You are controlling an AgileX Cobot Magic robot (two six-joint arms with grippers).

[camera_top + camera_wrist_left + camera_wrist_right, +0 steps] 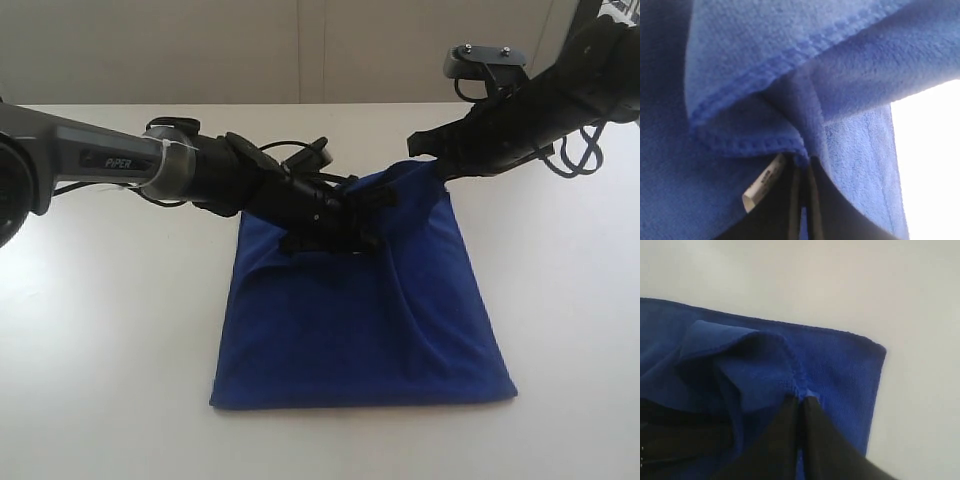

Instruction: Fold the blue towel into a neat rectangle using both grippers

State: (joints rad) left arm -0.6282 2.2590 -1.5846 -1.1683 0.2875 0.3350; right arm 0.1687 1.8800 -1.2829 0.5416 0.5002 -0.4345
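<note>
The left fingers [775, 220] are pinched together on a hemmed fold of the blue towel [360, 320], beside its white label [762, 182]. The right fingers [827, 445] are clamped on a raised far corner. The towel lies mid-table [100, 320], near edge flat.

Label [761, 184] print unreadable; blue towel [765, 60], left tool [802, 175] cropped by frame edges.
</note>
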